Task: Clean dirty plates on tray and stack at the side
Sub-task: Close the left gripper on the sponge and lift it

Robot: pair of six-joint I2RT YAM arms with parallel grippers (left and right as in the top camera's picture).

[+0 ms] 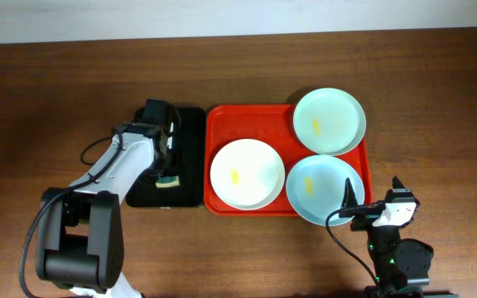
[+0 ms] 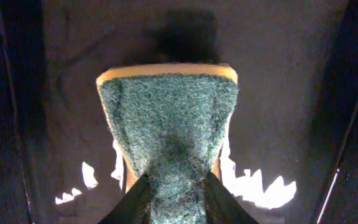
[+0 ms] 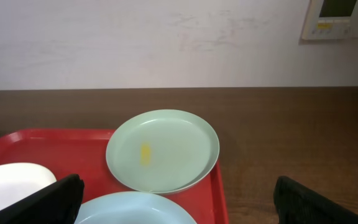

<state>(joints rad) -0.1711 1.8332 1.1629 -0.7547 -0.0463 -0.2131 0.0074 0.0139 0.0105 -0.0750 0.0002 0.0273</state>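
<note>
Pinching green sponge (image 2: 166,112) in left hand (image 2: 178,190), right hand (image 3: 179,202) spread wide, empty.

Right of tray: the table (image 1: 437,124) is bare wood here, wide room to pass.
Tray inside: only the far-left corner of the red tray (image 1: 226,124) is bare.
Plates: white plate (image 1: 248,174), far green plate (image 1: 330,121) and near blue plate (image 1: 320,189) lie close together, with narrow gaps.
Black tray (image 1: 190,157): the left arm (image 1: 127,161) hangs over it and the sponge (image 1: 169,181).
</note>
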